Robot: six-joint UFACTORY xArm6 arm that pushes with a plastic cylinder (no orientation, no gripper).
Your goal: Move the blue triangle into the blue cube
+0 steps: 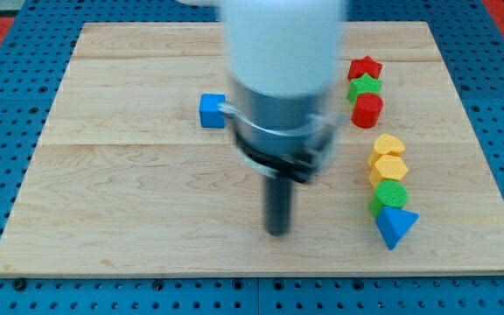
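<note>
Beside green block [389,196], blue triangle [396,226]

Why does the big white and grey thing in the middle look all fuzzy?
In the camera view, the arm's white and grey body is smeared, likely from moving or sitting close to the lens; the rod down to my tip is soft-edged too. The blocks are sharper: the blue cube and blue triangle have fairly crisp edges. Light is even, with no strong glare on the wooden board.
</note>
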